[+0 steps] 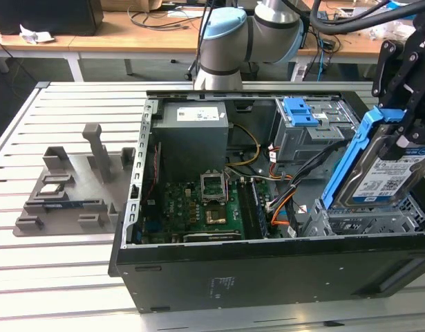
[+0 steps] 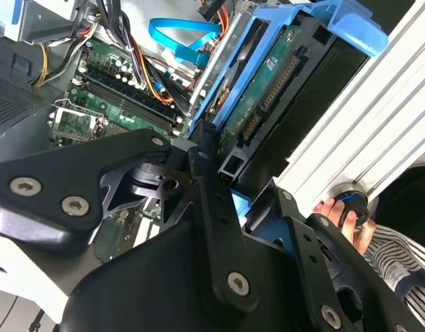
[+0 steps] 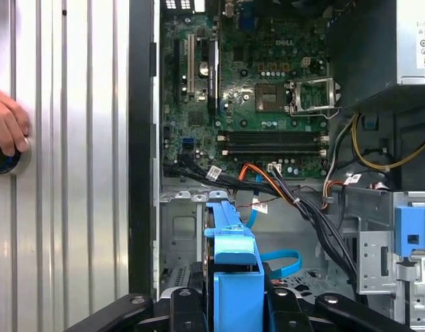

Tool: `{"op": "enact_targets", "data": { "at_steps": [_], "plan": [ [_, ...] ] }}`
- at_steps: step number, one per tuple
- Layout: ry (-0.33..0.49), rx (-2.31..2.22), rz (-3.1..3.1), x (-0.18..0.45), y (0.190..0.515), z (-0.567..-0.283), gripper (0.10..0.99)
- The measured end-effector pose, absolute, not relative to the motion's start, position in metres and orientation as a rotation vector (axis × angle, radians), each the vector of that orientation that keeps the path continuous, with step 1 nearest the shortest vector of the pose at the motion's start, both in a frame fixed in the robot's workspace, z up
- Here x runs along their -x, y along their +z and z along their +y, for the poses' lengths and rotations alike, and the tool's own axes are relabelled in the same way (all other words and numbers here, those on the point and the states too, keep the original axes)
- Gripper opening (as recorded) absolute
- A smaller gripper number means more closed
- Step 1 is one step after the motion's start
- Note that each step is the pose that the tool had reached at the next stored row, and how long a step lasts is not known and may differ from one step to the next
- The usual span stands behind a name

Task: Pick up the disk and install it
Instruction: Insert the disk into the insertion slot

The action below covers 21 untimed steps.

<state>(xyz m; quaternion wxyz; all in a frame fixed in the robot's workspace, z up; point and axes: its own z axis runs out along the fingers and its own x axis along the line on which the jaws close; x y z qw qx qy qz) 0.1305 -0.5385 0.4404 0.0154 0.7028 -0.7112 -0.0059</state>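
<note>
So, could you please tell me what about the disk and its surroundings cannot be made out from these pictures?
1. Exterior view: the drive cage hides the lower edge of the disk, so seating cannot be judged.
2. Exterior view: the right edge cuts off the gripper holding the disk.
3. First wrist view: the frame's edge cuts off the person's hand and the dark thing under it.

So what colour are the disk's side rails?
Bright blue rails on the disk, clearest in the exterior view.
</note>
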Motion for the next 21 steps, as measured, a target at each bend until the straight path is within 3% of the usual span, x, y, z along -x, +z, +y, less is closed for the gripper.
{"op": "enact_targets", "data": {
  "at_steps": [21],
  "plan": [
    [-0.027,-2.183,-2.208,-0.131,0.411,-0.539,0.365]
  ]
}}
